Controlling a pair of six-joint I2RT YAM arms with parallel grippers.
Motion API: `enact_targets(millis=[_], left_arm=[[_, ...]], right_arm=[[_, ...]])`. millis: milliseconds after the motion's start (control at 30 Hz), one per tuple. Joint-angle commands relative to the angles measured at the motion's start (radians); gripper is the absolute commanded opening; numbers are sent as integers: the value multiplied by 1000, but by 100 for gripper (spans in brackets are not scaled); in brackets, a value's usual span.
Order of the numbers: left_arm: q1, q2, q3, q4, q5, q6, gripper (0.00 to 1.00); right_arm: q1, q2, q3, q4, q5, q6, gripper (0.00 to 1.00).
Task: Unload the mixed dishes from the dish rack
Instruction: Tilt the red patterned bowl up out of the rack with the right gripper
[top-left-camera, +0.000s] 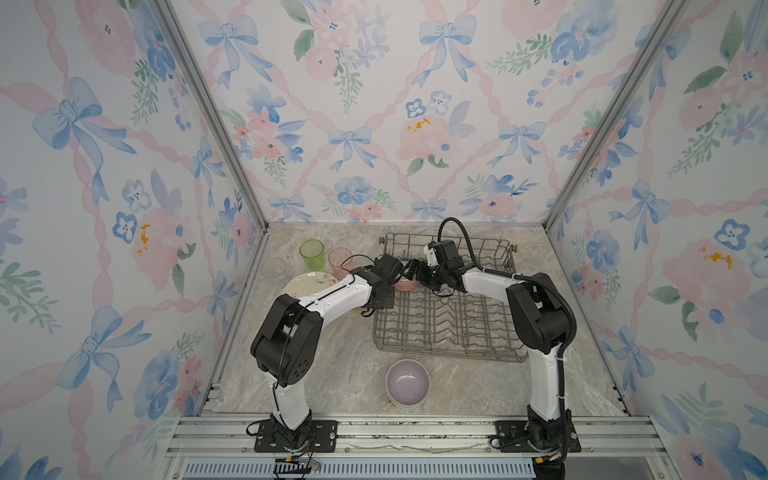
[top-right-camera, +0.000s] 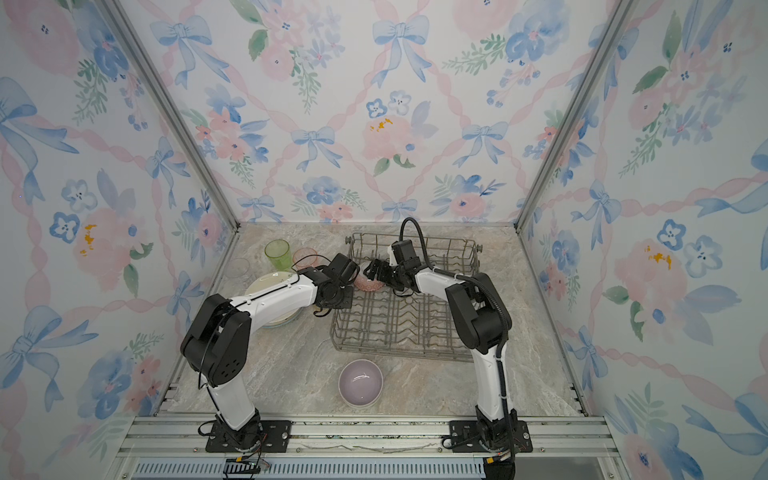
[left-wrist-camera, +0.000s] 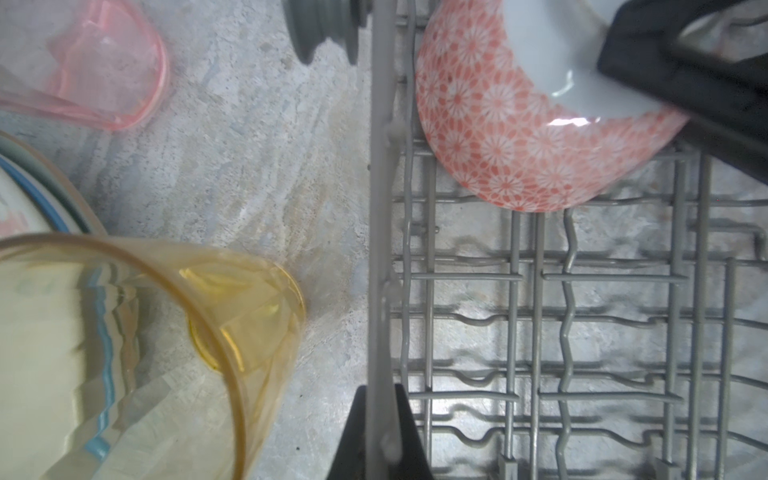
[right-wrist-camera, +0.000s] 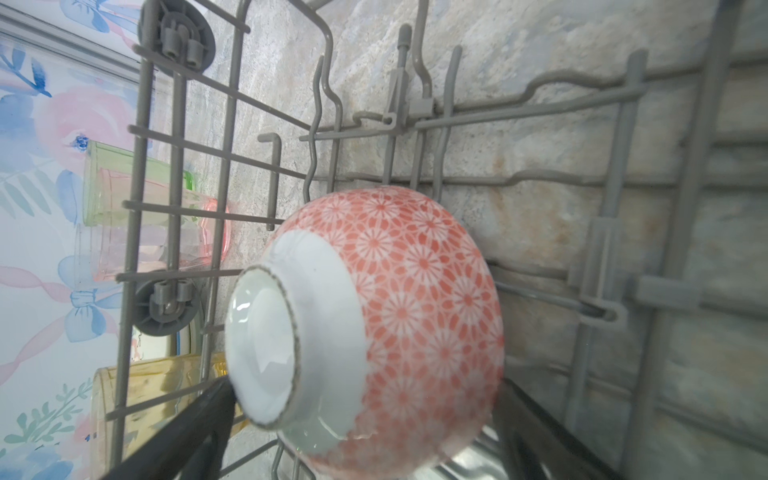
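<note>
Right pincer (top-left-camera: 410, 272), jaws spread wide, straddles the pink bowl (right-wrist-camera: 415, 291), which lies tilted, foot showing, at the ten-o'clock corner of the dish rack (top-left-camera: 449, 328); in both top views we place the bowl at the pincer's eight o'clock. Left pincer (left-wrist-camera: 380, 415) is closed tight on the rack's nine-o'clock rim wire.

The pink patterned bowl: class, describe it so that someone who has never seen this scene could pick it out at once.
Find the grey wire dish rack on the marble table. Near its far left side, a small bowl lies tipped on its side. Unlike the plain lilac bowl in front of the rack, it wears a coral flower pattern around a white base.
</note>
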Motion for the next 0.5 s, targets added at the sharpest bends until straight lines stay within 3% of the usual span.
enact_targets(millis=[0,100,233,467], left_arm=[[-8,38,26,20,47,22,4],[-10,40,28,20,49,25,3],[-8,41,34,22,50,29,3],[-5,47,34,21,56,34,3]], right_arm=[[-4,64,13,4,8,28,97],[-5,79,10,45,-4,48,97],[-18,63,-69,241,-45,127,97],[-10,-18,-105,293,10,43,97]])
